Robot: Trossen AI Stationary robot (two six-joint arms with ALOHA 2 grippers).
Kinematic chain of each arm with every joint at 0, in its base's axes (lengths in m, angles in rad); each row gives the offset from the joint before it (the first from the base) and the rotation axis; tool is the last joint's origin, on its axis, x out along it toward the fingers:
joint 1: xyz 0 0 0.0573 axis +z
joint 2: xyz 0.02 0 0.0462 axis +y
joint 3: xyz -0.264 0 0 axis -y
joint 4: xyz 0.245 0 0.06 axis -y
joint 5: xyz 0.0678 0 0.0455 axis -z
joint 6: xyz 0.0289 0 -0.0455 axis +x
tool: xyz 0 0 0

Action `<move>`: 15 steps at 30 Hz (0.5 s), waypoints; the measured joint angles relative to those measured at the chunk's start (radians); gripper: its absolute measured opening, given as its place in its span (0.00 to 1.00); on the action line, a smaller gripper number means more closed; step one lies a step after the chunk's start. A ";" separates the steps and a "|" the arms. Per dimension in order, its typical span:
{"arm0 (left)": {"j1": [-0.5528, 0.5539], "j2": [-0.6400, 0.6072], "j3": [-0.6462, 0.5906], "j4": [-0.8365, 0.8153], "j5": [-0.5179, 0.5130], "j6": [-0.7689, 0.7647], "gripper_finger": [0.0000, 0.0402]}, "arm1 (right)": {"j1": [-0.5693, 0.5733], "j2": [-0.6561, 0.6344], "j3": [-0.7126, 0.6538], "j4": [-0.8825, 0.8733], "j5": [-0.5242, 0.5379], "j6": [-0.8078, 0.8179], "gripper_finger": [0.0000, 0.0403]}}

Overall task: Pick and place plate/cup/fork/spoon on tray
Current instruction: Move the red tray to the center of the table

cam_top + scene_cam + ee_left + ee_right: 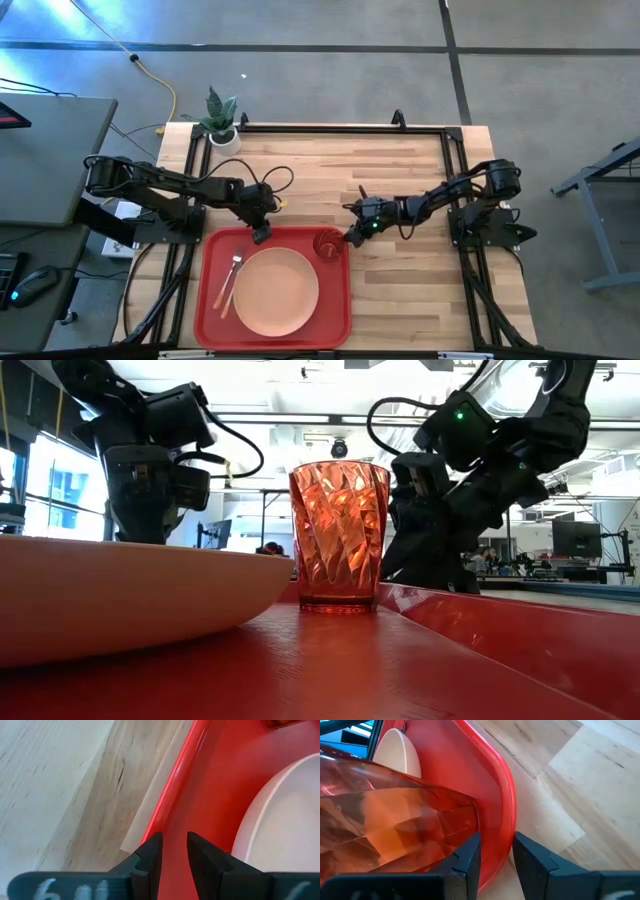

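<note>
The cup stands upright in the tray beside the plate. Right fingers slightly parted at the rim, empty; left fingers likewise, above the tray.

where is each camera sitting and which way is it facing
High: above the table, looking straight down; both arms, bright red plastic tray, round peach plate.
Low: on the tray floor, level; translucent red-orange cup, both grippers behind it.
Left wrist: left gripper above the tray's rim, beside the plate.
Right wrist: right gripper at the tray's edge, cup close.
Shared: the cup shows in the low and right wrist views.
</note>
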 joint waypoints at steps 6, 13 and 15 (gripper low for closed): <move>0.000 0.002 -0.002 0.047 -0.046 0.000 0.20 | -0.019 0.000 0.000 -0.009 -0.006 0.046 0.17; 0.014 0.003 -0.002 0.072 -0.073 0.014 0.20 | -0.051 -0.008 -0.002 -0.010 -0.023 0.082 0.02; 0.024 0.003 -0.003 0.080 -0.073 0.026 0.20 | -0.065 -0.012 -0.003 -0.014 -0.022 0.079 0.03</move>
